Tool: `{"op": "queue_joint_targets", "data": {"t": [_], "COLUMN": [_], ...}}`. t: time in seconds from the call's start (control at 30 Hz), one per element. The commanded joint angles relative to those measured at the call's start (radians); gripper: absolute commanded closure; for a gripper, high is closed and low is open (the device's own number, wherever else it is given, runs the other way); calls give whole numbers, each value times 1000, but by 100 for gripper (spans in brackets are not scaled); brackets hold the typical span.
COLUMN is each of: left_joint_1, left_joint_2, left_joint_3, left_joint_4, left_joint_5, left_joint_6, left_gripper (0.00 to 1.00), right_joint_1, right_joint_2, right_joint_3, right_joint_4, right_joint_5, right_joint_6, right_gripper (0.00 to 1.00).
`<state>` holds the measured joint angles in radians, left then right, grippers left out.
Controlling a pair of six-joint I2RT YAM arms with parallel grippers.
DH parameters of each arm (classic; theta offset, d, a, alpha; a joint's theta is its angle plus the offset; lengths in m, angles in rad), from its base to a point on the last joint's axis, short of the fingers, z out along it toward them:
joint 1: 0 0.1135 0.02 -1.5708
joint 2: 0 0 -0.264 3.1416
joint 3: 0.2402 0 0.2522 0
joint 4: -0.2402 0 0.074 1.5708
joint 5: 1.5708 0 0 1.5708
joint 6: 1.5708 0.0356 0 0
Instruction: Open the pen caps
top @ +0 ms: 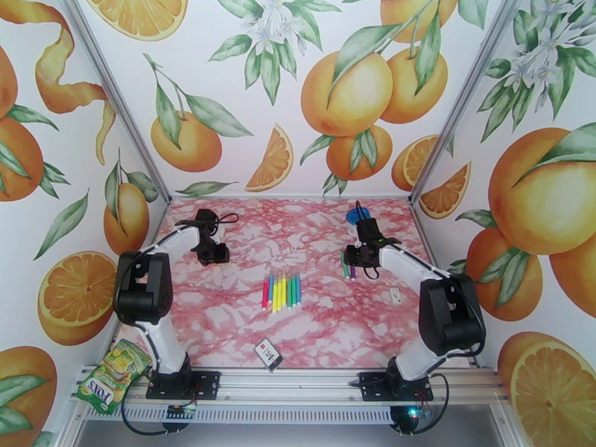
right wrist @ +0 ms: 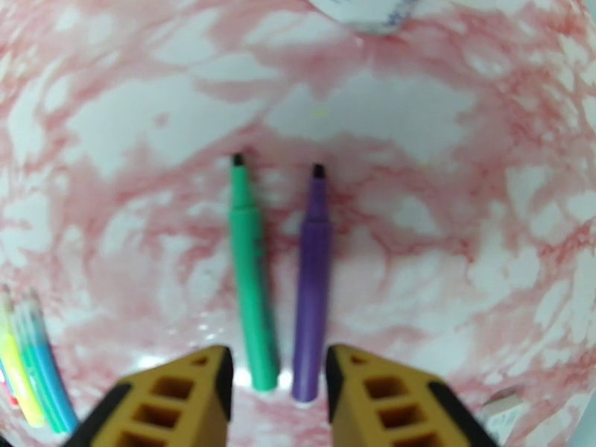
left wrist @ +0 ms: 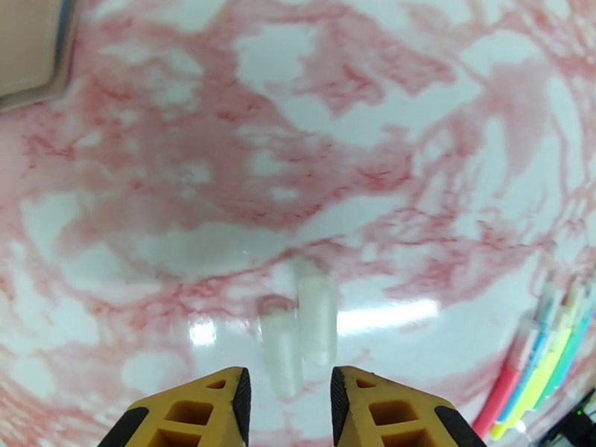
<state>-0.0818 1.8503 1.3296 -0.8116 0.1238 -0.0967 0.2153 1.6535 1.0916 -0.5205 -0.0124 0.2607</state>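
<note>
Left gripper (left wrist: 289, 389) hangs low over the table (left wrist: 149, 143), jaws narrowly parted and empty; two clear pen caps (left wrist: 316, 314) lie side by side just ahead of its fingertips. Right gripper (right wrist: 279, 374) is likewise parted, holding nothing; green pen (right wrist: 249, 292) and purple pen (right wrist: 311, 292), tips bare, lie parallel under its gap. A row of capped pens (top: 281, 292) waits mid-table between the arms. Judged: set-down of an opened pen; next, both arms reach the row, one gripping a body, the other pulling its cap.
</note>
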Motion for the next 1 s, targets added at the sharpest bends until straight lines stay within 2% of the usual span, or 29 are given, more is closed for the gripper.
{"op": "queue_joint_targets", "data": {"t": [0.0,0.3,0.67,0.97], "left_joint_1": [-10,-31,-52,-51], "left_joint_2": [-52,-125,-267,-322], "left_joint_3": [15,-26,-141,-183], "left_joint_4": [-18,54,265,342], "left_joint_5": [9,55,165,142], "left_joint_6": [12,38,15,-6], "left_gripper": [64,59,38,33], "right_joint_1": [50,190,309,366], "right_joint_2": [-15,17,49,113], "right_joint_3": [42,69,3,14], "right_joint_4": [-37,-58,-1,13], "right_joint_5": [-23,-85,-204,-242], "right_joint_6": [2,19,85,101], "right_gripper": [60,60,58,57]}}
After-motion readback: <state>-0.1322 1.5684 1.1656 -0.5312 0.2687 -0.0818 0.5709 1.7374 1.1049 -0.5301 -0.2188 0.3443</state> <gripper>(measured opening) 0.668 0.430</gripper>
